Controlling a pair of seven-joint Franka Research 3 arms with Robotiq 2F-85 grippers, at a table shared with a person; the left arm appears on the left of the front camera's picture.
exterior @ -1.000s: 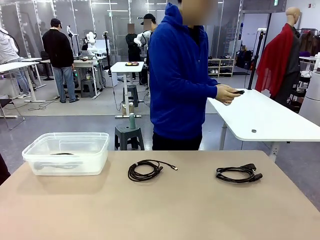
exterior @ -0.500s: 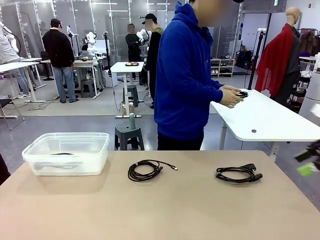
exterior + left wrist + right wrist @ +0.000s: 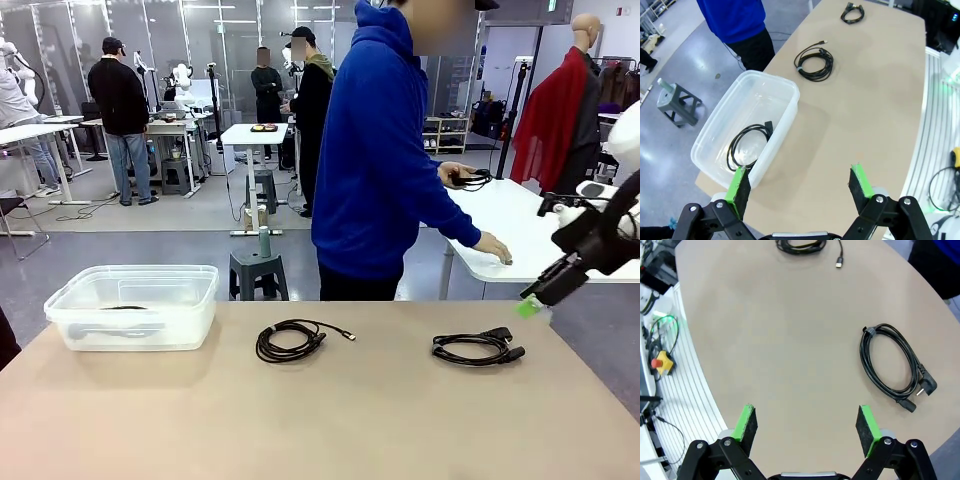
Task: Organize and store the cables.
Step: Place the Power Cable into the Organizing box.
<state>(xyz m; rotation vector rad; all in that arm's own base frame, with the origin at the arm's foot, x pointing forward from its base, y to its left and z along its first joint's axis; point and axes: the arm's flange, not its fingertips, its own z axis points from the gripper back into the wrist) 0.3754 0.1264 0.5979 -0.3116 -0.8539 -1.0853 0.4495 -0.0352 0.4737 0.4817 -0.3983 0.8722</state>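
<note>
Front: thin cord [image 3: 290, 340] and power cord [image 3: 478, 348] coiled on table [image 3: 400, 420] right of bin [image 3: 200, 300], right gripper [image 3: 533, 300] nearby; left wrist: left gripper [image 3: 800, 187] wide open, empty, over bin with one stored cable [image 3: 747, 147]; right wrist: jaws wide, empty, likely staged for power cord.

The left gripper [image 3: 799, 172] hangs above the tan table [image 3: 875, 100], jaws wide apart, with nothing between the green pads [image 3: 738, 182]. Beneath its left finger stands a clear plastic container [image 3: 785, 107]. One coiled black cable [image 3: 747, 147] lies on the container's bottom. A second coiled cable [image 3: 815, 62] lies on the table just beyond the container, not touching it. A third coiled cable [image 3: 853, 12] lies well beyond, near the far end. A person in a blue top [image 3: 735, 17] stands at the table's edge.
</note>
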